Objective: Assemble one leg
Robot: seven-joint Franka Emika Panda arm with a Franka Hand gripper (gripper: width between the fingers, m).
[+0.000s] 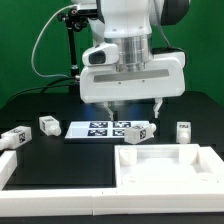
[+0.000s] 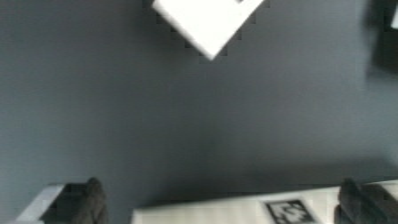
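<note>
Several legs lie on the dark table in the exterior view: one leg (image 1: 140,132) by the marker board's right end, one (image 1: 183,131) further right, one (image 1: 48,125) and one (image 1: 14,137) at the left. My gripper (image 1: 133,106) hangs open and empty above the marker board (image 1: 103,128) and the nearest leg. In the wrist view the gripper (image 2: 219,205) is open, with its dark fingers (image 2: 75,200) wide apart. A white tagged piece (image 2: 267,212) shows between them at the frame edge. I cannot tell whether it is the leg or the board.
The large white tray-like piece (image 1: 196,172) with raised rims lies at the front right. Another white part (image 1: 10,165) lies at the front left. A black stand (image 1: 70,45) rises behind the arm.
</note>
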